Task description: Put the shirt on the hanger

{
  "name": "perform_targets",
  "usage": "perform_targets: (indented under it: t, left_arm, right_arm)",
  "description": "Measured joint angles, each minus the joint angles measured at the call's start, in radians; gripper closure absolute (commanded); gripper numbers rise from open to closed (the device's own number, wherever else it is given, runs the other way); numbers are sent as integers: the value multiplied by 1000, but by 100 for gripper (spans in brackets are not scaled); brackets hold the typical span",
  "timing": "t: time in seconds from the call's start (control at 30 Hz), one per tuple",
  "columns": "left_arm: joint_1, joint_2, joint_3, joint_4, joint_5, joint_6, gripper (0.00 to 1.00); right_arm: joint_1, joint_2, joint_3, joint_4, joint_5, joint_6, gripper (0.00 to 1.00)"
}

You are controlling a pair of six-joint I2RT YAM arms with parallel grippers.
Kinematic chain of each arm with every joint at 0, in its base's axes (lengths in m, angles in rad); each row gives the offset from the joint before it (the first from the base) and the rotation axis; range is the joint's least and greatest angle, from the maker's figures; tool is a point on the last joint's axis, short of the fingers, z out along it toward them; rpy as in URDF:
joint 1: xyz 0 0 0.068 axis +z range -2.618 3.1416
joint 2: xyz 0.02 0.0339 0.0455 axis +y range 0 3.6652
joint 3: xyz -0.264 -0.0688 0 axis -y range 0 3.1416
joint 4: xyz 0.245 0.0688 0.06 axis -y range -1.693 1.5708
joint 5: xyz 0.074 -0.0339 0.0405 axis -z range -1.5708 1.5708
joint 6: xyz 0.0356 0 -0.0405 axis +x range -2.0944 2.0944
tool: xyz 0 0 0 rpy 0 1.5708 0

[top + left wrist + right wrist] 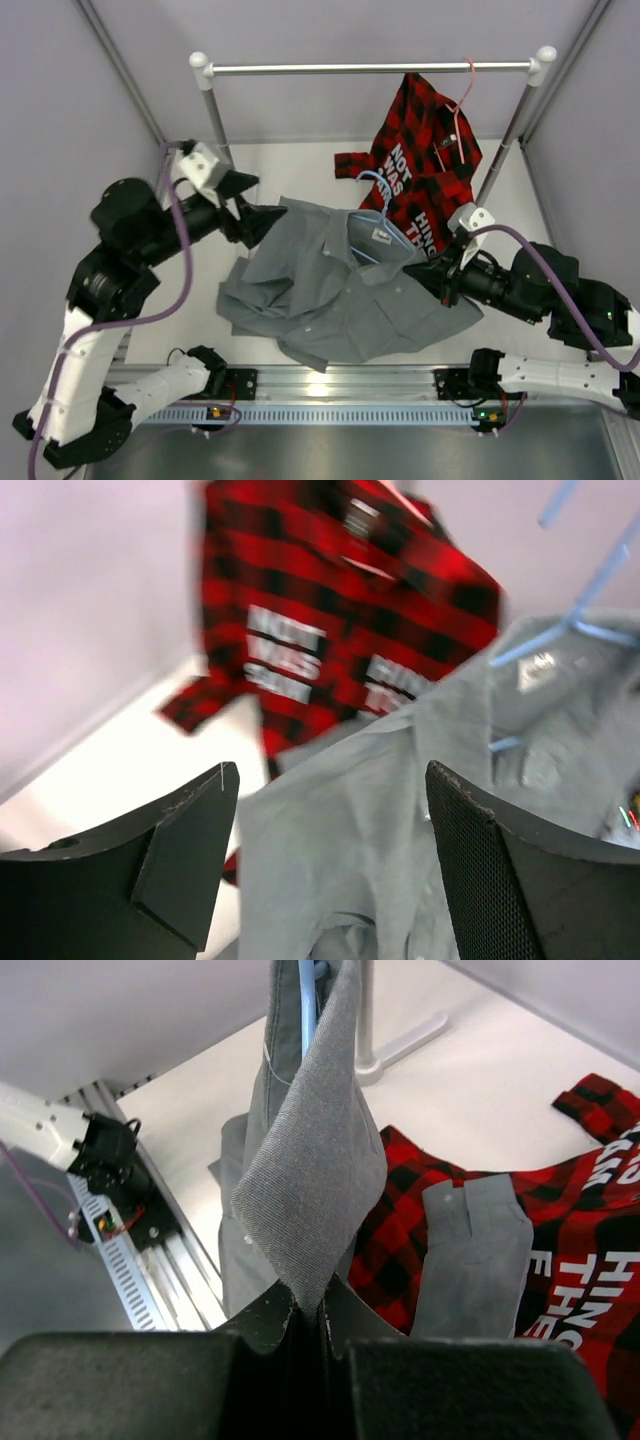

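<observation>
Near the bases, pinching the shirt (310,1190) in the right gripper (310,1315), soft limp cloth, likely light, sagging onto the table (285,165), probably best gripped at shoulder seams; farther back, holding the left gripper (330,770) spread beside its shoulder, with the hanger (384,208) in its collar.

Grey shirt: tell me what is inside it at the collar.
The light-blue hanger sits inside the shirt: its hook and upper wires poke out of the open collar. The rest of its frame is hidden by fabric.
</observation>
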Motion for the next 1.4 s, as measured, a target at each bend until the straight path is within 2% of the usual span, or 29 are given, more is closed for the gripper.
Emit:
perform_targets:
  t: [0.1,0.23,0.37,0.5,0.57,0.8,0.97,1.1,1.13,1.4]
  left_arm:
    - [2,-117,-11,26,-217,-90,20]
    - [2,-315,-139,73,-367,-150,20]
    - [2,-514,-394,138,-579,-180,16]
    - [2,-612,-654,228,-875,-201,15]
    - [8,-646,-744,248,-963,-204,15]
    - [132,-635,-779,305,-1058,-196,14]
    - [160,-626,-779,306,-1094,-189,13]
    - [161,-626,-779,306,-1127,-187,11]
    - [162,-626,-779,306,-1133,-186,2]
    - [192,-626,-779,306,-1180,-186,2]
  right_arm:
    - [0,27,37,-1,54,27,100]
    - [0,87,123,1,124,63,100]
    - [0,166,244,14,192,114,100]
    - [0,244,329,48,250,177,100]
    - [0,300,371,61,276,204,100]
    - [0,579,544,75,435,243,100]
    - [-32,791,715,80,503,238,100]
    - [-81,893,818,82,562,245,100]
    - [-87,915,842,83,578,245,100]
    - [-122,1046,985,93,641,255,100]
